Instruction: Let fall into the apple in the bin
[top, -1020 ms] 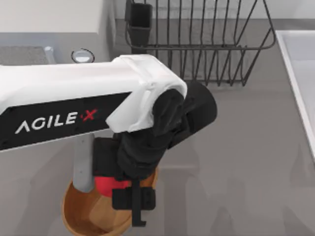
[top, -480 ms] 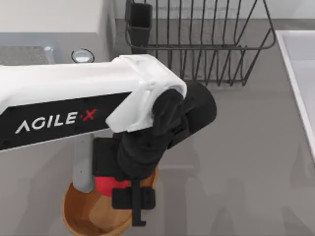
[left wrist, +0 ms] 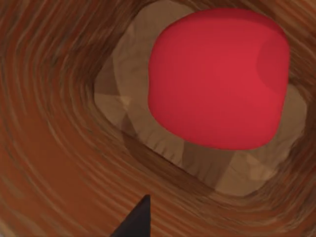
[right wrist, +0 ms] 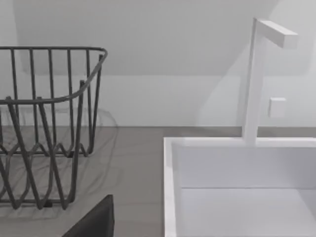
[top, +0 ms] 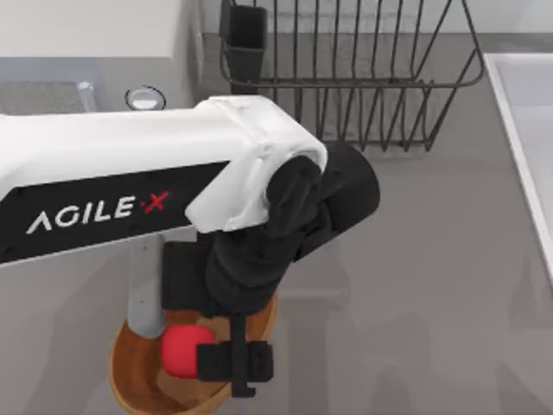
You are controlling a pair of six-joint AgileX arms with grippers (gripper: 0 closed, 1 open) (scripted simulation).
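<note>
Over the table's lower left, our left arm [top: 130,186] reaches above the bin [top: 130,376]. Our left gripper [top: 233,363] hangs spread apart, holding nothing. We see the apple [top: 179,350] inside the bin.

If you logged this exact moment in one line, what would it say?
left gripper: over bin | apple: in bin, on its bottom, free of gripper | right arm: parked by sink

The apple [top: 183,349] lies inside the bin [top: 138,380] at the desk's [top: 415,285] seven o'clock. A dish rack [top: 363,69] stands at twelve o'clock. A sink [top: 529,130] lies at three o'clock.
</note>
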